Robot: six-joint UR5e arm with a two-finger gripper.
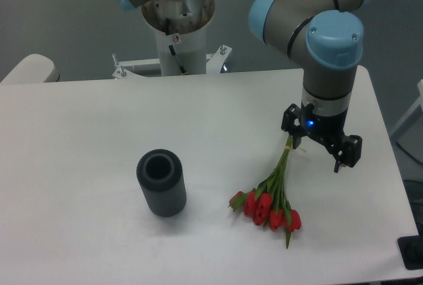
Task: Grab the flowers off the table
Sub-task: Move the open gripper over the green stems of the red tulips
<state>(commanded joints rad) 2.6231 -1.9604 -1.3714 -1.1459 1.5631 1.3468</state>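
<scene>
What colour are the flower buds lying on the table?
Red, on green stems; the flowers show clearly in the fixed camera view, lying on the white table.

This looks like a robotics lab or test cell, not a home or shop. 1 industrial arm [317, 27] with grey links and light blue joint caps rises from a white pedestal [180, 40] bolted by a metal base plate [168, 65] at the far edge of the table [86, 146], a plain matte white top with rounded corners. Behind it the floor [59, 20] is bare and grey, with no furniture or decoration. The few items on the table, a dark grey ribbed cylinder [161, 183] and a small bunch of red flowers [268, 207], read as test props laid out for the arm.
</scene>
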